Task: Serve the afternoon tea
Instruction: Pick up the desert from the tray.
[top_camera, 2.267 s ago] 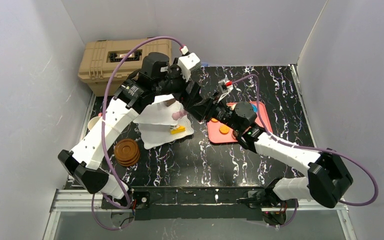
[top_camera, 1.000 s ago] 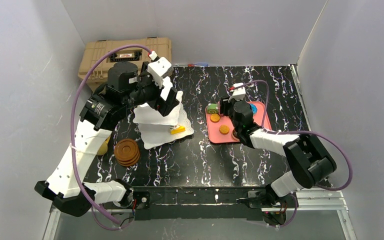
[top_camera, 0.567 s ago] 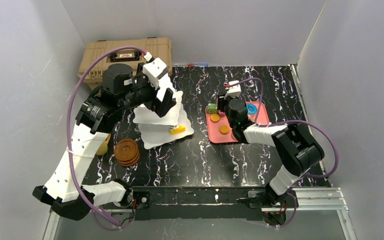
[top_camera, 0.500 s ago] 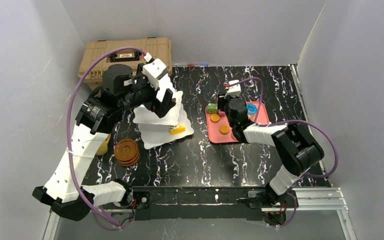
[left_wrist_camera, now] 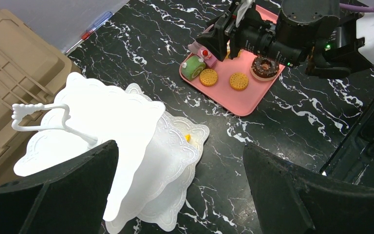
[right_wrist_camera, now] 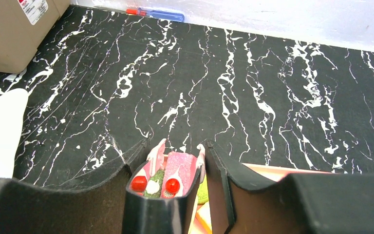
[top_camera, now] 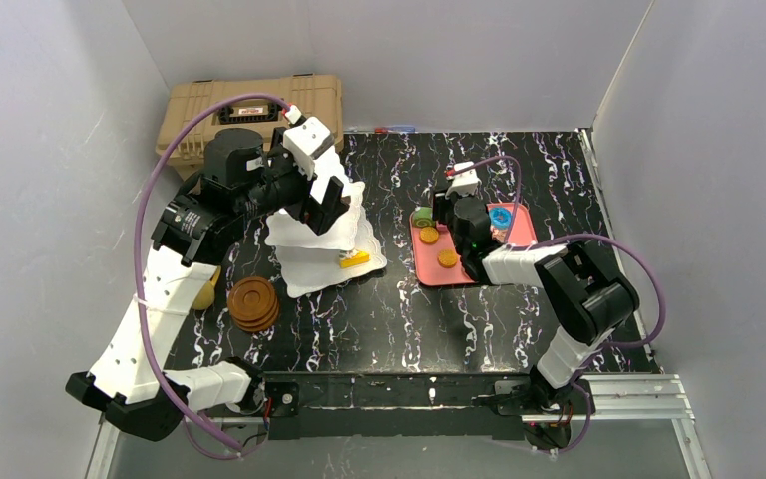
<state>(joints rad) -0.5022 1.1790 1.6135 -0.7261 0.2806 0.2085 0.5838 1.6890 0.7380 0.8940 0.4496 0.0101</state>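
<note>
The white three-tier stand [top_camera: 309, 249] with its wire loop [left_wrist_camera: 39, 114] stands left of centre. A yellow pastry [top_camera: 354, 260] lies on its bottom plate. My left gripper [top_camera: 331, 205] hovers open above the stand's right side with nothing between its fingers. On the pink-red tray [top_camera: 434, 275] lie a green roll [left_wrist_camera: 193, 68], two biscuits [left_wrist_camera: 208, 77] and a chocolate doughnut [left_wrist_camera: 264, 67]. My right gripper [right_wrist_camera: 175, 161] is shut on a pink pastry [right_wrist_camera: 185, 168] topped with red cherries, at the tray's far left corner. Brown saucers [top_camera: 253, 304] are stacked at the front left, next to a partly hidden yellow cup [top_camera: 204, 295].
A large tan hard case [top_camera: 249, 110] fills the back left corner. A red-and-blue pen [right_wrist_camera: 156, 13] lies along the back wall. White walls close in the black marbled table [top_camera: 389, 319] on three sides.
The right arm came back from the stand to the tray, then its gripper shifted slightly left and its elbow folded in. The left gripper drew back and now hangs still over the stand.
</note>
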